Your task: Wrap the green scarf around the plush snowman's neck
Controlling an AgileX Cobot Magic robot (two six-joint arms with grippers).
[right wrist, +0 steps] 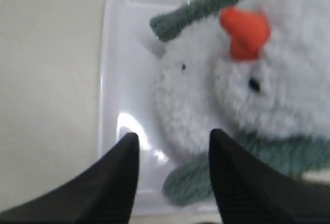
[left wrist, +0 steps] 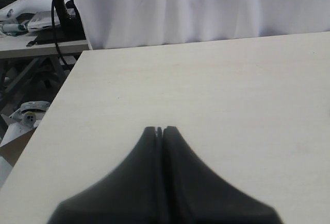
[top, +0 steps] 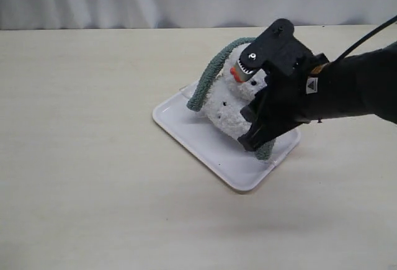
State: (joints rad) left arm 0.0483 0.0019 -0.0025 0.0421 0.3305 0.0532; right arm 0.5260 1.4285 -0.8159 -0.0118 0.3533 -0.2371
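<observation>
1. Right wrist view: the right gripper (right wrist: 174,136) stood wide open, holding nothing. One rounded end of the green scarf (right wrist: 198,183) lay just beside its fingertips, against the plush snowman (right wrist: 289,90) on the white tray (right wrist: 118,54).
2. Left gripper (left wrist: 160,130): jaws closed on nothing, over the table (left wrist: 206,80).
3. Judgement: the scarf looked soft, light and limp, so pinch that near end. The snowman would likely tip easily.

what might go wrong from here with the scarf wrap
1. The open right hand frames both the fluffy white plush snowman and an end of the ribbed grey-green scarf. Closing may pinch plush too and drag the toy across the white tray.
2. The scarf only loops loosely behind the head, so a tug could slip it off.
3. The left hand is shut over the table, so nothing steadies the snowman.
</observation>
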